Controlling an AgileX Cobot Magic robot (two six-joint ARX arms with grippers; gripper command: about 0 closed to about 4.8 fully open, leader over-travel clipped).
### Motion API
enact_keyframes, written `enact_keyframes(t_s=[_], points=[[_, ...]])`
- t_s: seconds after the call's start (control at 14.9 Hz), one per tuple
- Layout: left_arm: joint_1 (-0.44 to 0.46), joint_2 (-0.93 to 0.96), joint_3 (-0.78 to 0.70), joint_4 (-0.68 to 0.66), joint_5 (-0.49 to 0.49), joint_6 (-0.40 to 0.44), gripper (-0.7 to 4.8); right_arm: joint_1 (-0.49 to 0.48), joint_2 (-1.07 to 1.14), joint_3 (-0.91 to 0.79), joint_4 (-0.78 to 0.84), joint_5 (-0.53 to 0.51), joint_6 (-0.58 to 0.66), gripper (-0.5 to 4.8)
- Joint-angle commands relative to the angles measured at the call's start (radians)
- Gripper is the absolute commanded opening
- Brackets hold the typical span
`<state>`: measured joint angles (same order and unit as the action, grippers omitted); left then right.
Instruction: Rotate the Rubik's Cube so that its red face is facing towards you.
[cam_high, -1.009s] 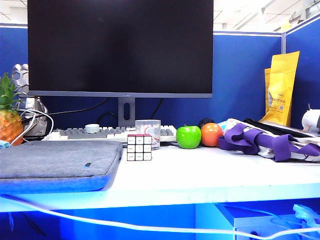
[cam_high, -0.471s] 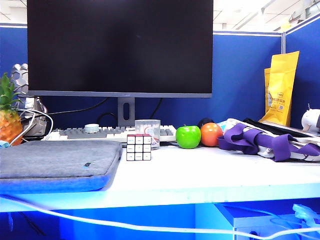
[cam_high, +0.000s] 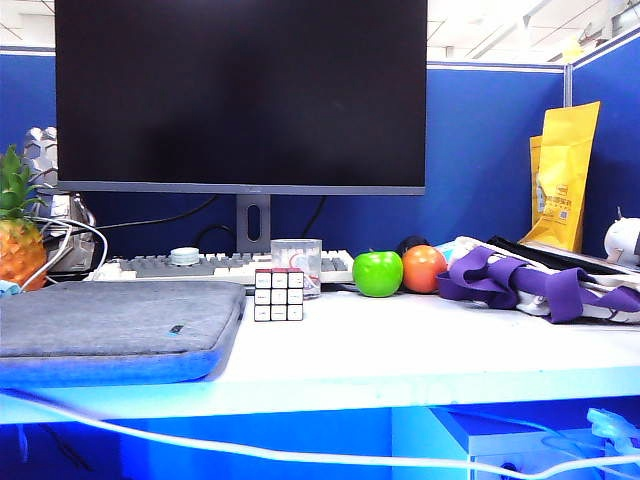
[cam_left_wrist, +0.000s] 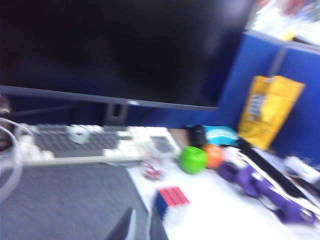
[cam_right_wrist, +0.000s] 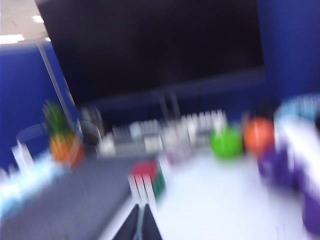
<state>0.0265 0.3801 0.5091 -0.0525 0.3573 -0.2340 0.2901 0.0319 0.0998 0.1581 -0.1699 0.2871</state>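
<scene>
The Rubik's Cube (cam_high: 279, 295) stands on the white desk beside the grey sleeve, its white side towards the exterior camera. The red face (cam_high: 279, 270) shows there only as a thin strip on top. In the blurred left wrist view the cube (cam_left_wrist: 169, 204) shows the red face (cam_left_wrist: 173, 196) up and a blue side. My left gripper (cam_left_wrist: 142, 212) hovers short of it, empty, its fingers nearly together. In the blurred right wrist view the cube (cam_right_wrist: 147, 182) lies just beyond my shut, empty right gripper (cam_right_wrist: 141, 207). Neither gripper appears in the exterior view.
A clear glass cup (cam_high: 296, 263) stands right behind the cube, before the keyboard (cam_high: 200, 266) and monitor (cam_high: 240, 95). A grey laptop sleeve (cam_high: 115, 325) lies left. A green apple (cam_high: 378, 274), orange (cam_high: 422, 269) and purple cloth (cam_high: 530, 285) sit right.
</scene>
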Motion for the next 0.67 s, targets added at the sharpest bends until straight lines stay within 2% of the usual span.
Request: enact_keyframes(t_s=[0.07,0.13,0.47,0.67], points=[[0.002,0.278,0.201,-0.08,0.029,0.148,0.62,-0.001,0.207,0.204,0.001,0.01,-0.037,0.08],[0.002,0.386,0.264,-0.102,0.066,0.152,0.62,-0.001,0.352,0.293,-0.029,-0.029,-0.033,0.09],[0.0,0.804,0.531,-0.231,0.294,0.129,0.62,-0.002,1.084,0.745,-0.152,-0.418,0.013,0.1],[-0.046,0.97,0.62,-0.229,0.292,0.136,0.62,-0.008,1.372,0.975,-0.154,-0.518,0.008,0.1]])
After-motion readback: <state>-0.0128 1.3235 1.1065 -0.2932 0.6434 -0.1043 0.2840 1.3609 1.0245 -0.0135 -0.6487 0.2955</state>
